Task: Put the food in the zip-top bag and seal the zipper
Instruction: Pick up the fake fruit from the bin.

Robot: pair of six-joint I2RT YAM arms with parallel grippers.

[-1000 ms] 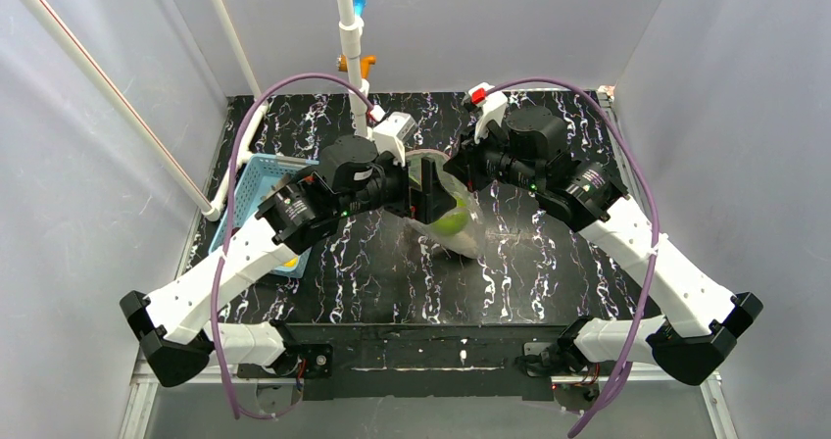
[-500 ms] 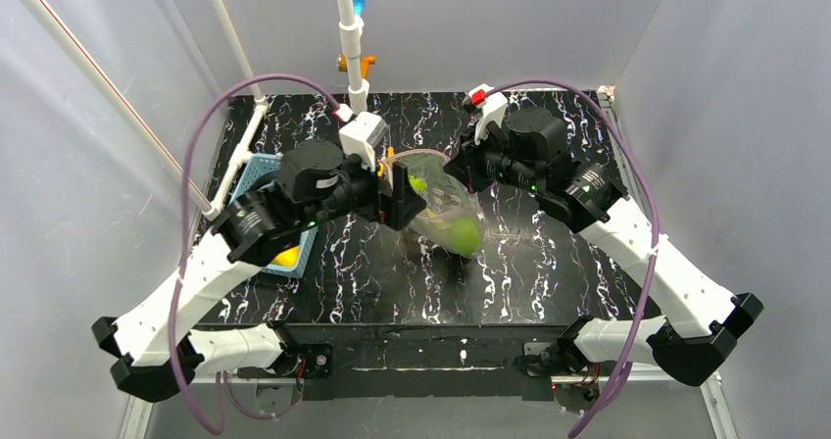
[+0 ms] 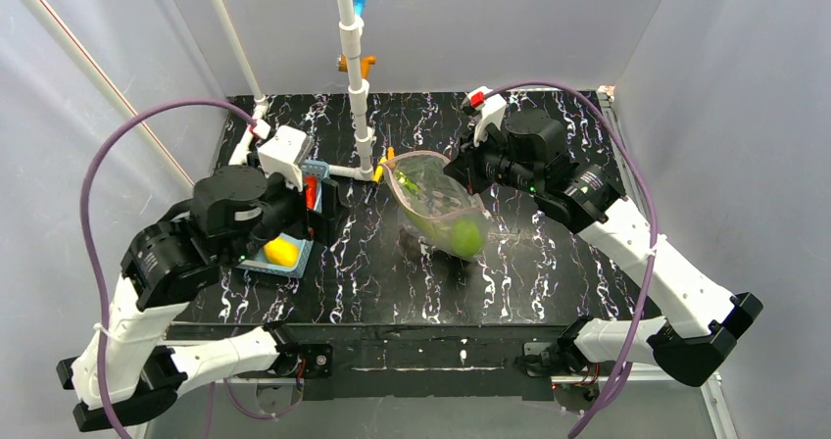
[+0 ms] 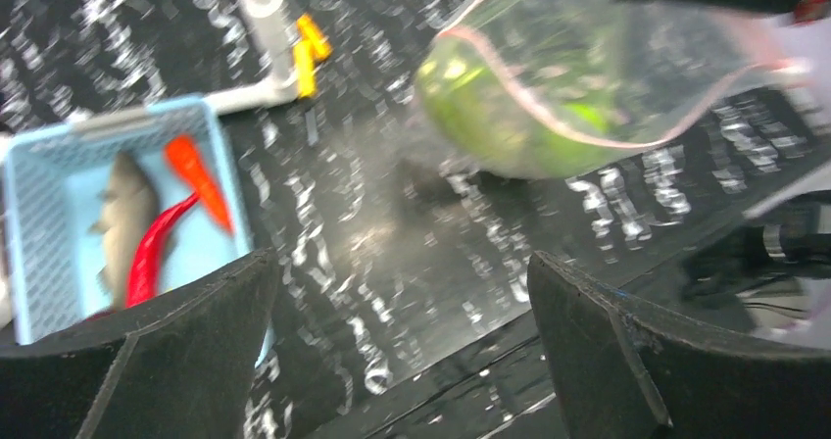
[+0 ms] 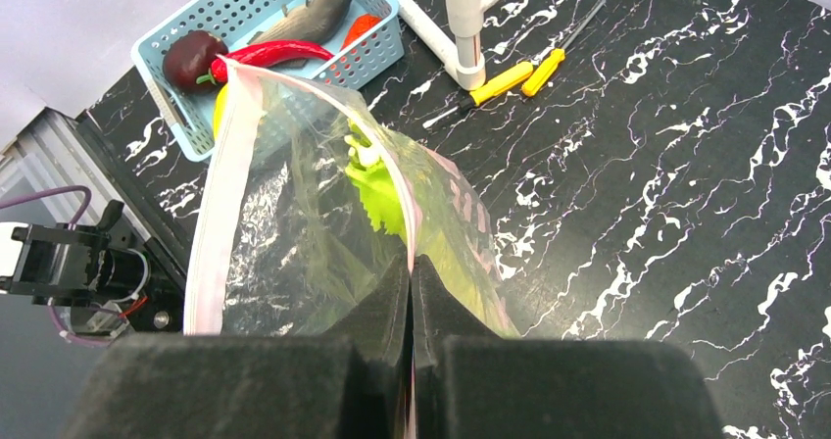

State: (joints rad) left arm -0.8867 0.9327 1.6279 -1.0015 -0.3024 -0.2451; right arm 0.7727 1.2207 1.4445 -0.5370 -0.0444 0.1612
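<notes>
Zip-top bag, floppy and slick, is best taken by its zipper, where the right gripper is clamped; the left gripper is spread apart.

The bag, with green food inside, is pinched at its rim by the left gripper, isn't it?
Not the left: the right gripper pinches the rim of the bag, shut on it, as the right wrist view shows. The green food is indeed inside.

Top cam looks down on my whole tabletop from behind. Both close wrist cams share the zip-top bag and basket.
</notes>
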